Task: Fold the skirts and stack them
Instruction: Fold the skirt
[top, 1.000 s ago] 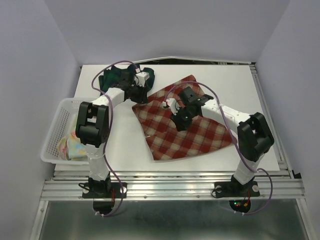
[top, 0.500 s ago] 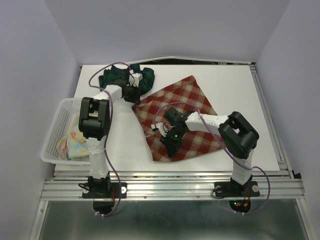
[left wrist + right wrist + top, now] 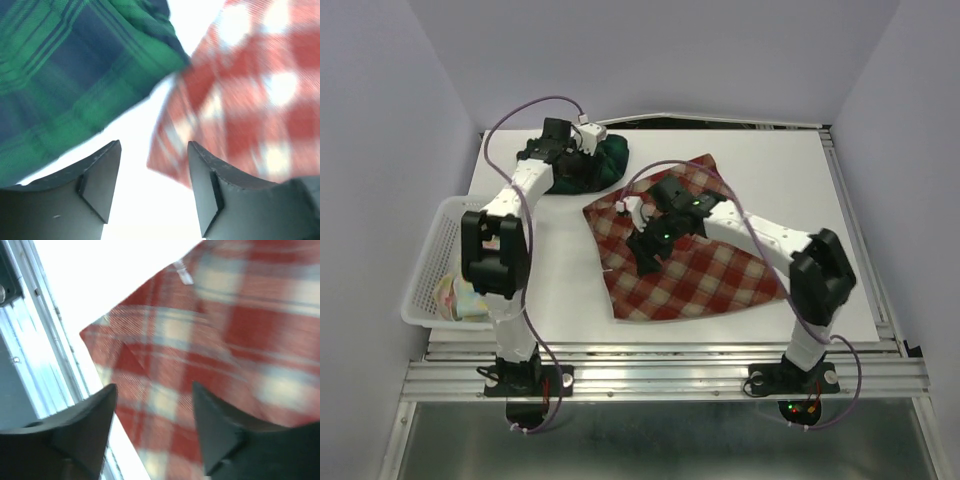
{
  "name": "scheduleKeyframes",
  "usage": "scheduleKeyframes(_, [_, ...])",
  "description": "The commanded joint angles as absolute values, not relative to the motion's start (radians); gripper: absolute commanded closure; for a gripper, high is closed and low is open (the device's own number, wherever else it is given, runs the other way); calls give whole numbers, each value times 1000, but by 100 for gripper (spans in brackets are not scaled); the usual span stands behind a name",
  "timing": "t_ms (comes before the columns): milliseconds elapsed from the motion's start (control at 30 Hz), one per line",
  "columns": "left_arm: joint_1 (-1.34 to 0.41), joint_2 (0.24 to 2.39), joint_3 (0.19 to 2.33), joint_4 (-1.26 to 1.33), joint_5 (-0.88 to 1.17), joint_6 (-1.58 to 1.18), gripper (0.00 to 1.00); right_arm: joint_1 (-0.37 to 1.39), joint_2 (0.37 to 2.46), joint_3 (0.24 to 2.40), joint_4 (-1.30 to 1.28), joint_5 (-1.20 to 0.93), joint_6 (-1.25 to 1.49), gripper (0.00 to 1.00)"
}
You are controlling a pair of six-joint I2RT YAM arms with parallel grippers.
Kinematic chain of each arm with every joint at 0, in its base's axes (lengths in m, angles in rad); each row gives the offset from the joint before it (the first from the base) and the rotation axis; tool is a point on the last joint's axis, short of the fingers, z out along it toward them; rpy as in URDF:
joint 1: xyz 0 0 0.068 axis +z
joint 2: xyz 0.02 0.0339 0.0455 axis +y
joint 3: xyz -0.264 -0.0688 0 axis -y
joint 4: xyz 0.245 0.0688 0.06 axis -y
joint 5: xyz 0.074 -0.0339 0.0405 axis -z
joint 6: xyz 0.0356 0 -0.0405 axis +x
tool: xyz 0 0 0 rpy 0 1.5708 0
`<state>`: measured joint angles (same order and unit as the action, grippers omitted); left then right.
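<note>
The red-and-cream plaid skirt point(image 3: 710, 275) lies spread flat at the table's centre right. My right gripper point(image 3: 645, 256) hovers over its left part, open and empty; the right wrist view shows the plaid point(image 3: 210, 340) under the open gripper point(image 3: 154, 386). The dark green-navy plaid skirt point(image 3: 595, 162) lies bunched at the back left. My left gripper point(image 3: 570, 155) is over it, open and empty. In the left wrist view the left gripper point(image 3: 154, 145) is above bare table, between the green plaid point(image 3: 65, 75) and a corner of the red plaid point(image 3: 250, 95). The pastel flowered skirt point(image 3: 465, 293) lies crumpled in the basket.
A white mesh basket point(image 3: 428, 262) stands at the table's left edge. The metal rail point(image 3: 660, 350) runs along the near edge, also seen in the right wrist view point(image 3: 30, 370). Purple walls enclose the back and sides.
My left gripper moved back from the red skirt's left corner to over the green skirt. My right gripper swung toward the skirt's near edge, then back to its left part.
</note>
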<state>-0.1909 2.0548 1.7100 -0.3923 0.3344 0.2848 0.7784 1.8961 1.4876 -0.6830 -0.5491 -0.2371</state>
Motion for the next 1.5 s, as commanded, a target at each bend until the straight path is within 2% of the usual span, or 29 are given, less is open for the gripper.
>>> scheduleKeyframes(0, [-216,1662,1544,-437,388,431,31,680,1640,1436,-752,-393,-381,27])
scheduleKeyframes(33, [-228,1617,1499,-449,382,457,31,658,1597,1372,-776,-370,-415,21])
scheduleKeyframes(133, [-317,1444,1282,-497,348,554,28,585,1424,1208,-825,-237,-590,18])
scheduleKeyframes(167, [-400,1374,1238,-508,335,590,27,569,1335,1159,-827,-159,-683,18])
scheduleKeyframes(300, [-657,1263,1060,-531,262,612,26,473,1168,936,-830,-27,-890,20])
scheduleKeyframes(400, [-713,1275,991,-549,343,600,26,451,1080,796,-836,50,-1029,22])
scheduleKeyframes(567, [-811,1292,910,-506,321,601,26,442,988,640,-766,104,-1098,22])
scheduleKeyframes(733, [-931,1319,861,-488,266,601,28,442,1017,577,-697,135,-1104,26])
scheduleKeyframes(967, [-1009,1325,819,-424,201,586,28,442,1011,442,-579,189,-1123,28])
scheduleKeyframes(1067, [-1063,1351,787,-376,160,557,29,442,1034,397,-497,210,-1126,35])
scheduleKeyframes(1200, [-1103,1407,769,-334,86,529,32,442,1063,422,-462,195,-1100,57])
scheduleKeyframes(1233, [-1103,1413,769,-324,66,514,34,442,1074,432,-471,189,-1097,72])
scheduleKeyframes(1300, [-1103,1425,770,-325,60,508,36,442,1077,477,-526,155,-1083,93])
scheduleKeyframes(1333, [-1103,1424,770,-327,57,509,38,442,1078,491,-546,138,-1075,96])
scheduleKeyframes(1367, [-1101,1424,767,-334,49,511,44,442,1078,503,-564,123,-1069,99])
scheduleKeyframes(1467, [-1101,1416,758,-356,32,551,62,442,1074,522,-610,95,-1065,99])
